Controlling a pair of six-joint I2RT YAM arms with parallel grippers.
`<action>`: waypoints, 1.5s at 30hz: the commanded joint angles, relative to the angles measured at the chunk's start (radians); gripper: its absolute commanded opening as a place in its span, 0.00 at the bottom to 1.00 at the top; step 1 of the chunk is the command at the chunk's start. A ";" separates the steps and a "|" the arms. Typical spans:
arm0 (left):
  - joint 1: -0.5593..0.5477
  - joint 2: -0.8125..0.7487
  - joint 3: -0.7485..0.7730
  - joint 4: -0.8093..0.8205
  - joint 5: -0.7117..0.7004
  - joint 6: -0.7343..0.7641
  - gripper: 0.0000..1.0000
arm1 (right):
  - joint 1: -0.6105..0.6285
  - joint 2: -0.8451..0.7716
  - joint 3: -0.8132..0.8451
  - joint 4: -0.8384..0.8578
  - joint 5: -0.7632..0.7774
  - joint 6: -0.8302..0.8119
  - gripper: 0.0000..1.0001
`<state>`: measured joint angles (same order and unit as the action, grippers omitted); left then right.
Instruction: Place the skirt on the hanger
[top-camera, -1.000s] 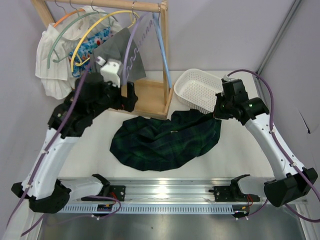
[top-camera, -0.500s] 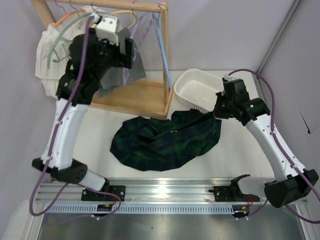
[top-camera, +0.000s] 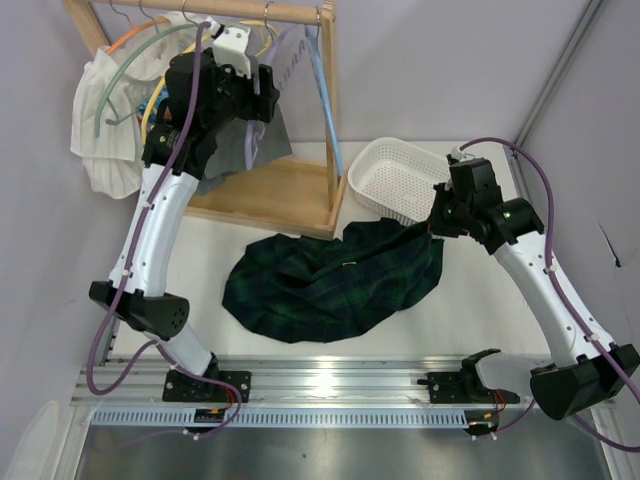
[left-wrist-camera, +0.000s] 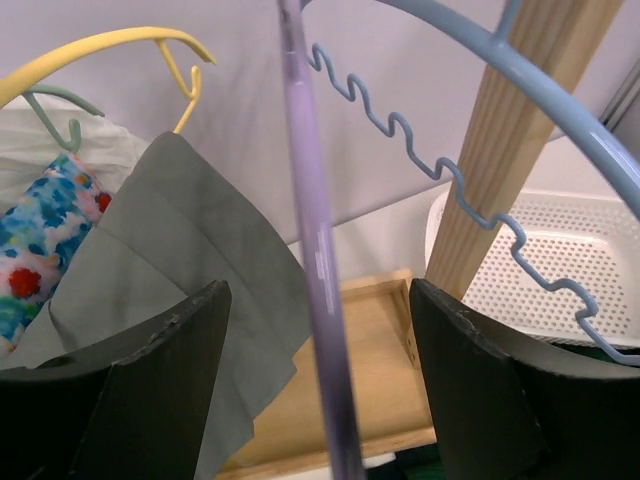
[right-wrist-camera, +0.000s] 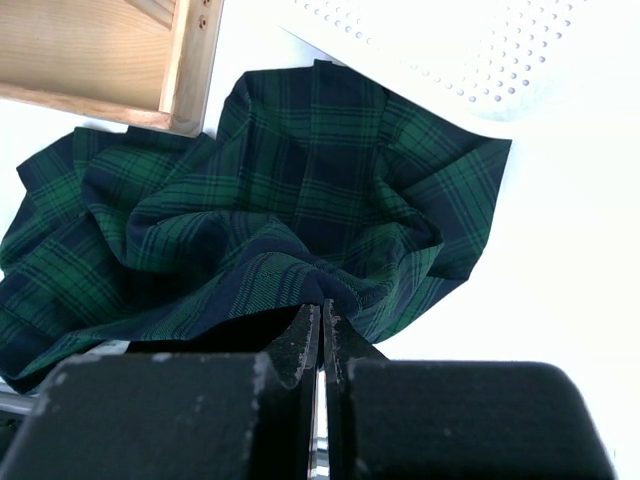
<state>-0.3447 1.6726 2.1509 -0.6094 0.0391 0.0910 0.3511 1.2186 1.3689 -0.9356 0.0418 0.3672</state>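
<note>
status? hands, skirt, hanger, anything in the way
Left hand open, straddling the lavender hanger on the rack. Right hand shut on the skirt, bunched on the table. Blue hanger and grey garment crowd the lavender one.
</note>
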 joint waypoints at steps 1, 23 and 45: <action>0.055 -0.042 -0.037 0.106 0.123 -0.050 0.77 | -0.006 -0.033 0.015 0.043 -0.006 0.010 0.00; 0.058 -0.269 -0.539 0.546 0.128 -0.122 0.45 | -0.001 -0.042 0.019 0.014 0.015 0.036 0.00; 0.059 -0.327 -0.393 0.465 0.101 -0.126 0.00 | 0.003 -0.048 0.010 0.023 0.026 0.056 0.00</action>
<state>-0.2840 1.4105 1.6775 -0.1848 0.1318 -0.0277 0.3523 1.1965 1.3689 -0.9375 0.0456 0.4152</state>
